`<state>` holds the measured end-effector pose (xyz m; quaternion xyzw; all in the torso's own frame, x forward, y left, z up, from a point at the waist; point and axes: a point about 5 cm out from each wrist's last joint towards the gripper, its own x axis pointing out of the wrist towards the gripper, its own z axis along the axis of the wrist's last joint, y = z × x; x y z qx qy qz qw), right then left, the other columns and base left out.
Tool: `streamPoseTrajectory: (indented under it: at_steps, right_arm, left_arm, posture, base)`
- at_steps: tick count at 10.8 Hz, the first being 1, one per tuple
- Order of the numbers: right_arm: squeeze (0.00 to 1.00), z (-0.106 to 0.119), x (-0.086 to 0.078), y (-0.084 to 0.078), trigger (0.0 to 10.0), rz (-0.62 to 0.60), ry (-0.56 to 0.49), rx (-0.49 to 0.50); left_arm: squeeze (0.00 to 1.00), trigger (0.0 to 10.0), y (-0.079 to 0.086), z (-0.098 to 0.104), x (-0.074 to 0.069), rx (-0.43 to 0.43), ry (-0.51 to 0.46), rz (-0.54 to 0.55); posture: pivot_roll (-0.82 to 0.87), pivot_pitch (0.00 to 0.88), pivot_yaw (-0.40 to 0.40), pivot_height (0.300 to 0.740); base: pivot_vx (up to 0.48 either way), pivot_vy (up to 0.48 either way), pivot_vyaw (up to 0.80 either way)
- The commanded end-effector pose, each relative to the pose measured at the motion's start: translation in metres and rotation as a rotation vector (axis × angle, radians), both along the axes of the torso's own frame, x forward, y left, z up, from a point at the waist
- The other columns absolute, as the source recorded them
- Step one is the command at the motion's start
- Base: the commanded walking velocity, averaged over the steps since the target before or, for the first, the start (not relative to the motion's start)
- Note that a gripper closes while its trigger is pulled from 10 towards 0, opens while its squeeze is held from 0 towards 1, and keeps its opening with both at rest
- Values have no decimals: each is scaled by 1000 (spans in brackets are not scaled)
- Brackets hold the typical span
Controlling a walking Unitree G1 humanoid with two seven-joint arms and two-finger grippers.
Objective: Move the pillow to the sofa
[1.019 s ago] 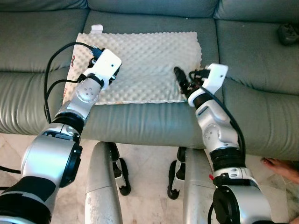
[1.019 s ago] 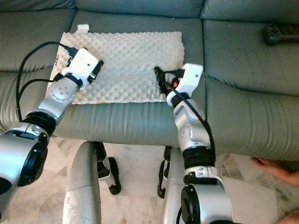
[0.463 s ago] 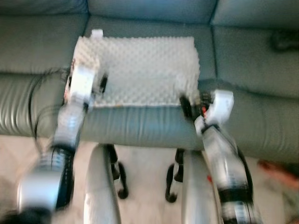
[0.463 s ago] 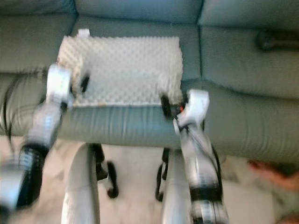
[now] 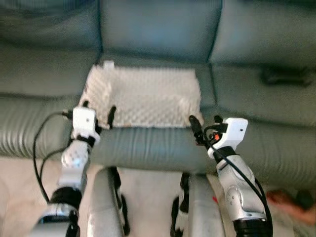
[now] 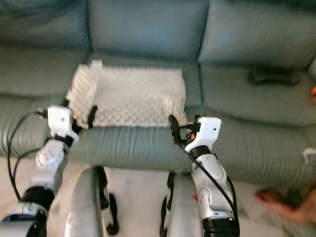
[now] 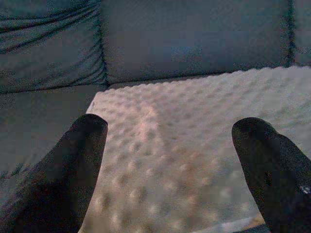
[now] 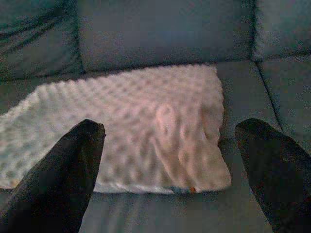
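The left tool [image 5: 98, 112] hangs just off the pillow's [image 5: 145, 96] near left corner with its two black fingers [image 7: 73, 170] spread apart and nothing between them; the right tool [image 5: 205, 129] sits the same way just off the pillow's near right corner, fingers [image 8: 63, 170] wide apart and holding nothing. A second ago both tools lay over the pillow, the left one on its left part and the right one reaching onto its near right part; now both have drawn back off it toward the robot, and the whole scene has shifted as well, so the head camera has moved and the robot seems to be rising or stepping back. The pillow itself, a pale bumpy pad, lies flat on the middle seat cushion of the sofa [image 5: 158, 34], its far edge close to the backrest and its near edge over the seat's front roll, free of both tools. Beyond the pillow, on the seat cushion to its right, lies a small dark object [image 5: 286, 75], too blurred to identify. Near the sofa's front on the floor, off to the right of the pillow, a person's foot [image 6: 276, 202] shows. Judging from this, the pillow is already delivered and released, and the task looks essentially complete, with only the withdrawal left.
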<state>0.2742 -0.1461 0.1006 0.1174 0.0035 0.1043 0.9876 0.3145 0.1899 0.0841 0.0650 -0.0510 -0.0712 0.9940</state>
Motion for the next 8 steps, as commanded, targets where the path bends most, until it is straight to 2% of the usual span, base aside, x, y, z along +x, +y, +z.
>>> streamPoseTrajectory:
  at_steps: [1, 2, 4, 8]
  right_arm:
    - [0, 2, -1, -2, 10000, -2, -4, -12]
    - [0, 4, 0, -2, 10000, 1, -6, -15]
    - [0, 3, -3, -4, 10000, 7, 4, -18]
    - [0, -1, -9, 3, 10000, 45, 18, -4]
  left_arm:
    - [1000, 10000, -1, -3, -1, -13, 19, 0]
    - [1000, 10000, -7, -1, 2, -23, 21, -7]
    - [0, 10000, -18, 1, 4, -12, 47, -47]
    - [0, 10000, -29, -3, 3, 0, 93, -92]
  posture:
    - [-94, 85, -41, 621]
    - [-101, 84, -40, 631]
    - [-116, 91, -35, 651]
    - [-121, 97, -28, 706]
  base:
    - [0, 0, 0]
    - [0, 0, 0]
    - [0, 0, 0]
    - [0, 0, 0]
